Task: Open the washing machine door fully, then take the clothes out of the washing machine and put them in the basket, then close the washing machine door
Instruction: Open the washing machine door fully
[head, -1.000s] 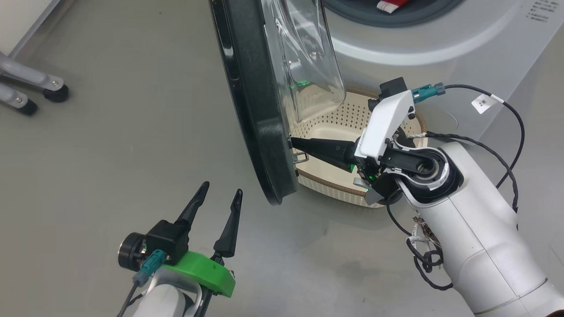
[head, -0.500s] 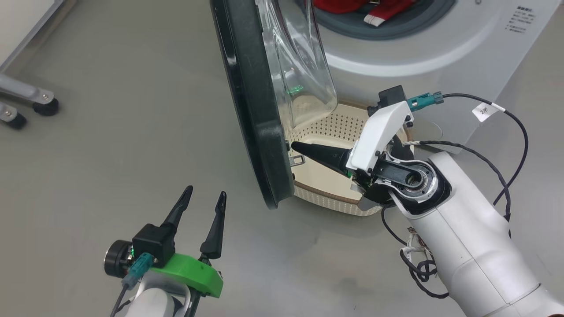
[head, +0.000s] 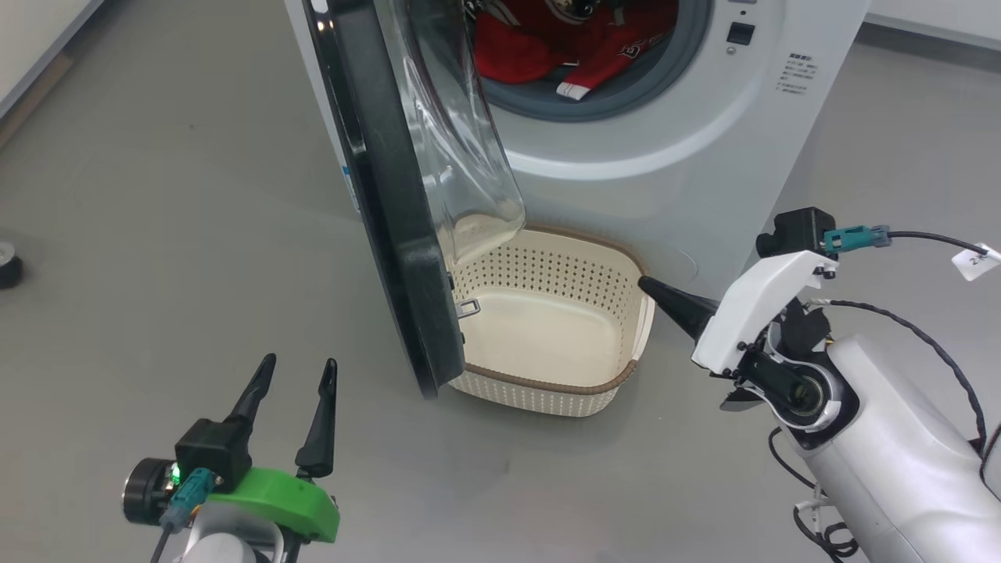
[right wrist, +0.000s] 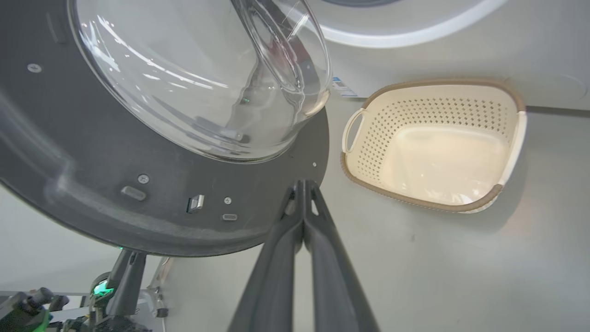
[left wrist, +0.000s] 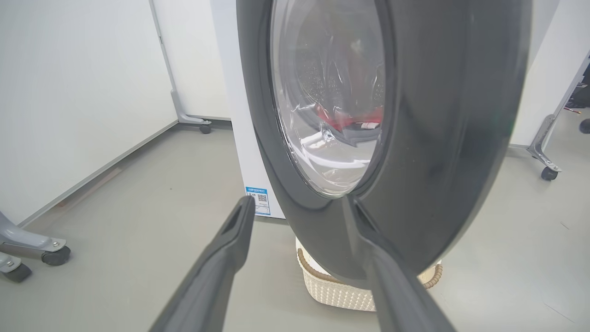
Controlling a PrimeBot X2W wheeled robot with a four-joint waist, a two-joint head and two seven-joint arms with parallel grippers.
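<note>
In the head view the left gripper (head: 301, 361) is seen at 7 o'clock, carried on a green wrist mount (head: 274, 500) low above the grey floor (head: 156, 195). Its two dark fingers are pointed toward 12 o'clock and are spread wide, with nothing held between them. In the left wrist view they are aimed at the outer face of the washing machine door (head: 391, 234). In the head view they are placed apart from its lower edge, on the 8 o'clock side.

The right arm is seen entering from 4 o'clock. Its pale forearm (head: 899, 469) is angled up toward 10 o'clock and the wrist is bent under a white cover (head: 762, 313). The right gripper (head: 647, 284) is pressed shut, finger against finger, and nothing is gripped. Its tip is pointed toward 10 o'clock and is seen at the 2 o'clock corner of the basket (head: 547, 387). Whether the rim is touched cannot be told from that view. In the right wrist view the closed tips are shown apart from the basket, which lies at 2 o'clock of them.

The door is stood open, roughly square to the front of the washing machine (head: 688, 180) and edge-on to the head camera. Its glass bowl is turned toward 3 o'clock and its lower edge is hung over the basket's 9 o'clock end. The basket is set on the floor at the foot of the machine. The clothes (head: 547, 47) are found in the drum at 12 o'clock, with a white-cuffed red sleeve draped onto the grey gasket (head: 618, 98).
</note>
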